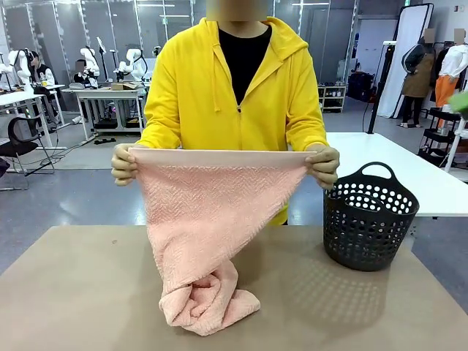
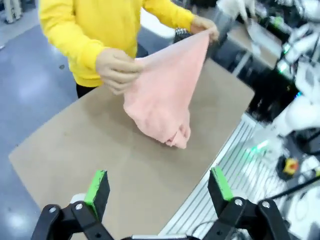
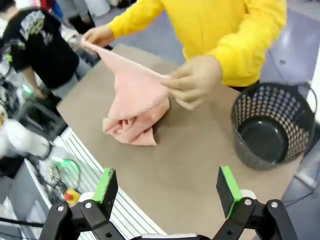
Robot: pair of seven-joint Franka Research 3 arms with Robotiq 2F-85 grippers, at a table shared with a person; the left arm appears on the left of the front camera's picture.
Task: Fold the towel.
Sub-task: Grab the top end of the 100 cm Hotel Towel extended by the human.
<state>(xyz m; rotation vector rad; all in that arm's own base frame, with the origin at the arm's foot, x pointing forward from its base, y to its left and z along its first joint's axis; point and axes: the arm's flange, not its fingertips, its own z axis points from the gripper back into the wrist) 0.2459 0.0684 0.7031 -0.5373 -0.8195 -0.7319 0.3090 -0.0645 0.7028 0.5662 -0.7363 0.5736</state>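
Nearest me, my left gripper (image 2: pixel 159 189) and right gripper (image 3: pixel 167 187) hang spread and empty over the table (image 1: pixel 88 292), where the towel (image 1: pixel 205 219) bunches its lower end, its hem stretched between the person's hands (image 1: pixel 324 165) beside the black basket (image 1: pixel 369 219).

the towel's (image 1: pixel 201 219) lower corners seem buried in the bunched heap on the counter (image 1: pixel 88 292); the person's nearer hand (image 3: pixel 195 82) is motion-smeared.

A tan table top (image 2: pixel 100 145) was spread ahead of the left claw (image 2: pixel 158 175), and a glossy grey floor (image 2: pixel 30 85) was seen past its far edge. Farther beyond the claw, white robot arms and equipment were set past the table.
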